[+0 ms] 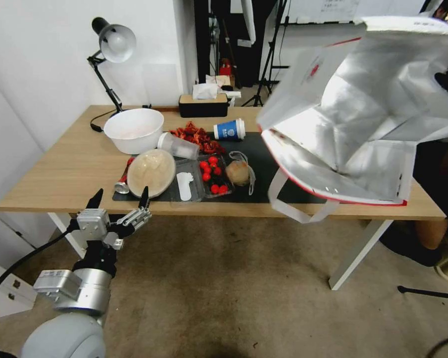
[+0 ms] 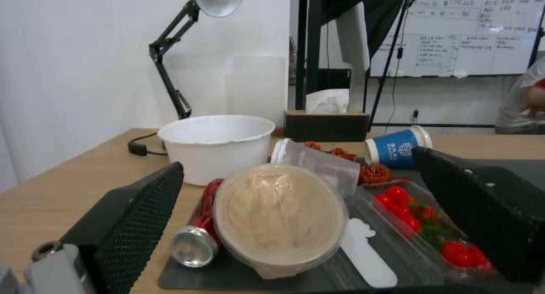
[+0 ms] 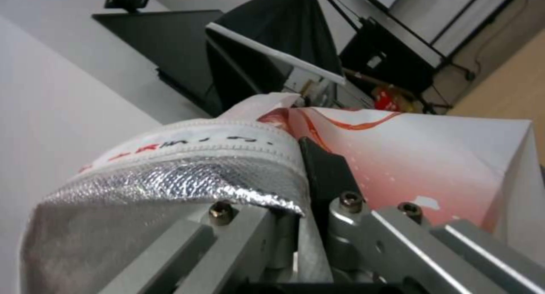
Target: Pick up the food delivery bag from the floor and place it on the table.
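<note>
Bag [image 1: 363,114]: white paper outside, crinkled shiny foil lining. Surface [image 1: 59,169]: matt light wood, dark matt mat [image 1: 264,149]. Floor [image 1: 224,288]: smooth stained concrete. Left gripper [image 1: 119,196]: brushed metal.

Even, soft indoor light fills the head view, with no hard shadows; the white wall [image 1: 45,59] at ten o'clock is bright and nearly washed out. The silver lining of the food delivery bag [image 1: 363,114] at two o'clock glares and looks slightly smeared by motion. Straight lines bow toward the edges, as with a wide lens. Under the desk [image 1: 59,169] the floor [image 1: 224,288] lies in a faint, diffuse shadow. The left wrist view is soft throughout, the dark fingers [image 2: 136,226] at seven o'clock blurred, the whiteboard [image 2: 471,30] at one o'clock bright and hazy. In the right wrist view the foil sparkles at eight o'clock; the background is unsharp.
</note>
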